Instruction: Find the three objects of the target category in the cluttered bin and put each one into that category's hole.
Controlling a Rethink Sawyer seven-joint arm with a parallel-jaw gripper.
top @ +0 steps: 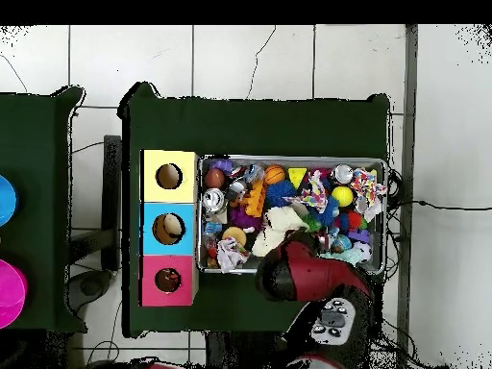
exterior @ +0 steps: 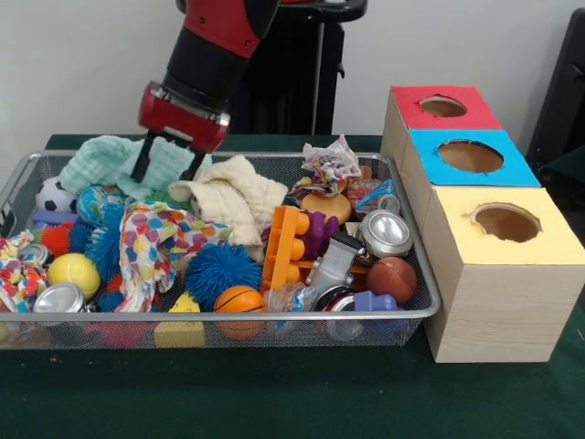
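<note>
Green cloth covers the counter [exterior: 274, 393], with a wire bin [exterior: 416, 306] sitting on it and three wooden boxes lined up just beside the bin: red top [exterior: 413, 114], blue top [exterior: 512, 169], yellow top [exterior: 558, 242], each with a round hole. Progress-wise, looks early to me. From overhead, something pale seems to sit inside the blue box's hole [top: 170, 229], so maybe one thing is already in, but I can't say what it is; the yellow box's hole shows something pale too, and only the red one looks dark. The bin is still packed: balls like the yellow one [exterior: 73, 273] and the little basketball [exterior: 239, 299], a spiky blue ball [exterior: 222, 270], cans [exterior: 386, 232], an orange plastic block [exterior: 283, 245], a cream cloth [exterior: 239, 197], a mint cloth [exterior: 101, 160], a dotted cloth [exterior: 155, 240]. Which category is the target, no clue. The claw [exterior: 167, 165] hangs over the mint cloth at the bin's far side, fingers apart, holding nothing as far as I can see.
</note>
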